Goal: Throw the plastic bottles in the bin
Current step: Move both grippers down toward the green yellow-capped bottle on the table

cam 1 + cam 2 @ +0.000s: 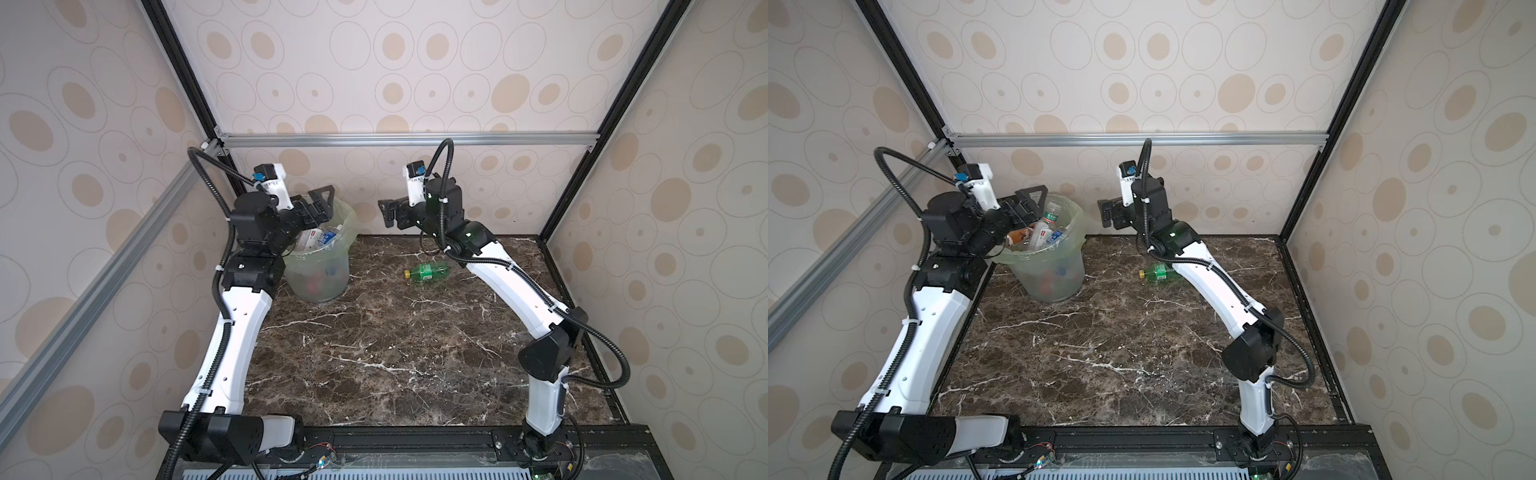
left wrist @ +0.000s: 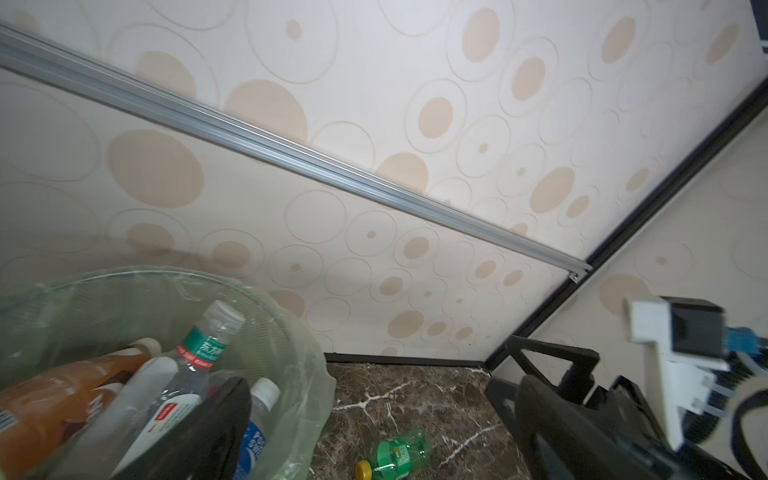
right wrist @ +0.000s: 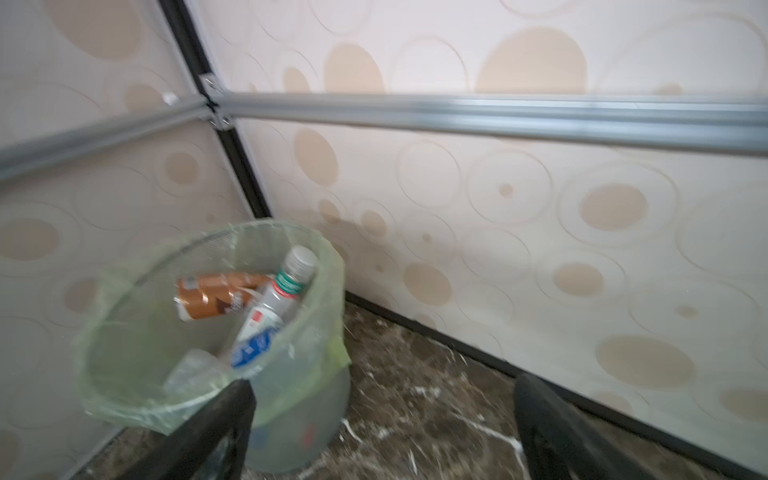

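**Left to right.** The left gripper (image 1: pixel 320 203) hovers over the mouth of the round, pale green translucent plastic bin (image 1: pixel 328 274). The bin stands at the back left of the dark brown, marble-patterned tabletop (image 1: pixel 374 353). The jaws stand wide apart with nothing between them, as the left wrist view confirms.

Inside the bin lie the discarded plastic bottles (image 1: pixel 1044 232). They include clear ones with red, white, blue and green labels and at least one brown-labelled bottle (image 3: pixel 216 293). The uppermost reaches near the rim.

To the right of the bin, well apart from it, a single green plastic bottle (image 1: pixel 428 272) with a yellow cap lies on its side on the tabletop. In both top views its long axis runs roughly left to right, nearly parallel to the back wall, and its cap points toward the bin.

The right gripper (image 1: pixel 386 214) hangs in the air beyond the bottle, pointing toward the bin, with its jaws spread and empty.

The task appears almost complete: only the green bottle is visibly left to throw in.
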Controlling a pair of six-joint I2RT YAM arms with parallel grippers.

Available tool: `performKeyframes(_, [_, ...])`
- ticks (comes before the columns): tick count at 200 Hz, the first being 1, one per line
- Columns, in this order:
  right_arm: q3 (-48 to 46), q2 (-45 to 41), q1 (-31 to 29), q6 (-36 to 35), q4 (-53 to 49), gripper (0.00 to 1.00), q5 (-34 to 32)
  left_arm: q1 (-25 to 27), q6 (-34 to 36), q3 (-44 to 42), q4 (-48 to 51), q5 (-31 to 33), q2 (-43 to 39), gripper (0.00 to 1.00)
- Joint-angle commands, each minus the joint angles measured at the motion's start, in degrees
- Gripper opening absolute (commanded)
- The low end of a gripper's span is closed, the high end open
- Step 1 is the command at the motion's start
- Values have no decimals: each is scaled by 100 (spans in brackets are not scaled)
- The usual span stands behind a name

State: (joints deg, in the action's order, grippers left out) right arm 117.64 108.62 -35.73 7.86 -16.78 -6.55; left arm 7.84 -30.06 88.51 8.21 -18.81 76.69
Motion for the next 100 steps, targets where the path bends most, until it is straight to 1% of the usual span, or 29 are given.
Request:
performKeyframes(1, [-894,-664,401,409,-178,100,-315,540,441,228,-98,257,308,99])
performKeyframes(24, [-1842,-1126,960,672,-160,100,-140,1202,560,270,-122,549,712,99])
performKeyframes(47, [-2453,-1210,1498,820,-232,100,112,1798,512,233,-262,814,1171,99])
performKeyframes(69, [-2772,-1018,1904,853,-270,100,440,2216,349,233,-380,885,1744,99])
performKeyframes(78, [-2862,-882,1937,850,-203,100,611,2389,290,297,-379,942,1997,99])
performKeyframes(79, [-2871,-867,2017,849,-194,100,633,2407,282,302,-380,946,2024,99])
performKeyframes(84, [-2882,-766,2137,850,-177,100,745,2484,233,335,-398,958,2179,99])
performKeyframes(100, [-2798,-390,2260,808,-186,100,1076,2652,-12,404,-468,908,2563,99])
